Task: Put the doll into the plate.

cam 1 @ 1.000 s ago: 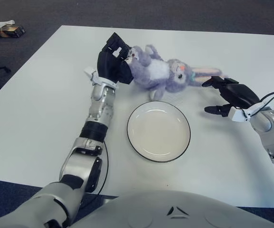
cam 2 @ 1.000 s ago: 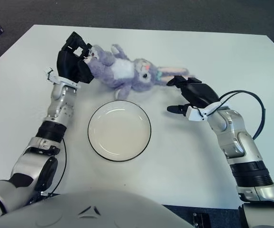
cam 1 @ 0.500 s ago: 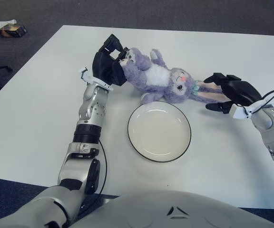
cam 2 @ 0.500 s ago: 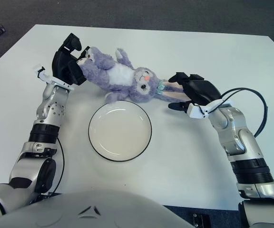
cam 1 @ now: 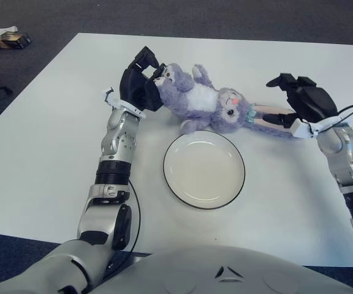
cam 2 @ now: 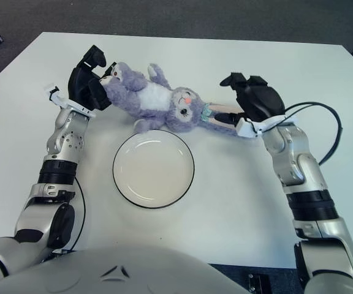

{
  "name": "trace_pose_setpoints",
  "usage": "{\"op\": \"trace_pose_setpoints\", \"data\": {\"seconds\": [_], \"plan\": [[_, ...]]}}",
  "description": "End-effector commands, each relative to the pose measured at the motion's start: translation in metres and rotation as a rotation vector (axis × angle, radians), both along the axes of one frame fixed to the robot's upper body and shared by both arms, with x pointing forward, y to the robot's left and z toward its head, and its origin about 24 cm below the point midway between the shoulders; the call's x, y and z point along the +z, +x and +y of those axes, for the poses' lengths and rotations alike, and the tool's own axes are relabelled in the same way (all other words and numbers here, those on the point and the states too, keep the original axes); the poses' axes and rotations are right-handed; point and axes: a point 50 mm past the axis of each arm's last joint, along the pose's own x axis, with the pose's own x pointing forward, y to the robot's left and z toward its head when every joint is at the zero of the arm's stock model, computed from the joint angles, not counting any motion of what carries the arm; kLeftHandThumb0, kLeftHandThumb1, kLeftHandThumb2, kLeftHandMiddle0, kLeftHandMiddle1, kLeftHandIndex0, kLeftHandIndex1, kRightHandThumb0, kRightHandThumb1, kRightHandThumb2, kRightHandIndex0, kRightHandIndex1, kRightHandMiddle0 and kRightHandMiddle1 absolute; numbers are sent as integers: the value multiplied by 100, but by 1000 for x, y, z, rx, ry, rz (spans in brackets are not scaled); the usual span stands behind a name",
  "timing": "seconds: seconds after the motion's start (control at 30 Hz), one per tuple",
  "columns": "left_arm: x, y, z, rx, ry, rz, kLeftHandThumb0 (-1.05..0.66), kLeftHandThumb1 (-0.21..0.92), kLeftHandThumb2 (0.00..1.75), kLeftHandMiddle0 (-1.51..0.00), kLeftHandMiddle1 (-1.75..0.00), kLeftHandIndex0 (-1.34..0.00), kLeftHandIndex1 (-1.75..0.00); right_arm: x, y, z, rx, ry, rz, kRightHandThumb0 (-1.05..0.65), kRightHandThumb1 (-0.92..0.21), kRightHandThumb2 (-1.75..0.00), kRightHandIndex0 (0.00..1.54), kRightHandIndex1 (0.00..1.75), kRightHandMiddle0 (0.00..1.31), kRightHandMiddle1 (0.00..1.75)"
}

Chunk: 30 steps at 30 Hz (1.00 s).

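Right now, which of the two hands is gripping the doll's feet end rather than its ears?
The left hand, closed on the doll by its feet. The right hand sits over the long ears at the opposite end.

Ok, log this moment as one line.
left hand: grips doll feet | right hand: on doll ears | doll: beyond plate, not in it

Counter (cam 1: 35,153): white, flat.
Plate (cam 1: 204,169): white, dark rim, near centre.
Doll (cam 1: 210,106): purple bunny lying just behind plate.
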Motion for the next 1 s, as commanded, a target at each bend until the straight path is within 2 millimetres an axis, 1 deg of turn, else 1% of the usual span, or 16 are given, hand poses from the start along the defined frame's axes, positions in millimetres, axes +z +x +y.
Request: {"op": "trace_pose_setpoints", "data": {"seconds": [0.0, 0.1, 0.13, 0.17, 0.2, 0.4, 0.53, 0.77, 0.97], "plan": [[-2, 0, -1, -7, 15, 7, 0, 8, 142, -93, -122, -68, -175, 7, 5, 5, -6, 2, -34, -71, -89, -51, 8, 87, 0, 92], [-4, 0, -2, 0, 19, 4, 0, 9, 141, -93, -121, -68, -175, 10, 8, 9, 2, -3, -30, -76, -91, -46, 3, 77, 0, 84], [-4, -1, -2, 2, 20, 3, 0, 9, 141, -93, -121, -68, -175, 11, 8, 11, 5, -4, -29, -79, -91, -44, 2, 69, 0, 81], [-5, -1, -2, 6, 21, 0, 0, 9, 140, -93, -121, -68, -175, 13, 8, 13, 9, -3, -27, -80, -92, -44, 1, 66, 0, 79], [-5, -1, -3, 8, 22, -1, 0, 9, 140, -93, -120, -68, -175, 14, 8, 15, 12, -2, -25, -83, -91, -42, 1, 60, 0, 77], [-6, -3, -6, 22, 29, -13, 0, 10, 140, -93, -120, -68, -175, 15, 10, 19, 16, 6, -7, -89, -91, -37, 0, 37, 0, 71], [-7, -4, -9, 38, 44, -22, 0, 9, 141, -93, -121, -68, -175, 14, 12, 22, 26, 8, 1, -92, -91, -34, 0, 26, 0, 69], [-8, -3, -17, 54, 49, -26, 0, 5, 146, -97, -123, -68, -175, 11, 16, 28, 45, 23, 50, -98, -90, -31, 0, 20, 0, 68], [-9, -2, -23, 66, 48, -17, 0, 3, 149, -97, -127, -67, -175, 9, 22, 32, 55, 19, 113, -101, -92, -25, 3, 23, 0, 74]]}}
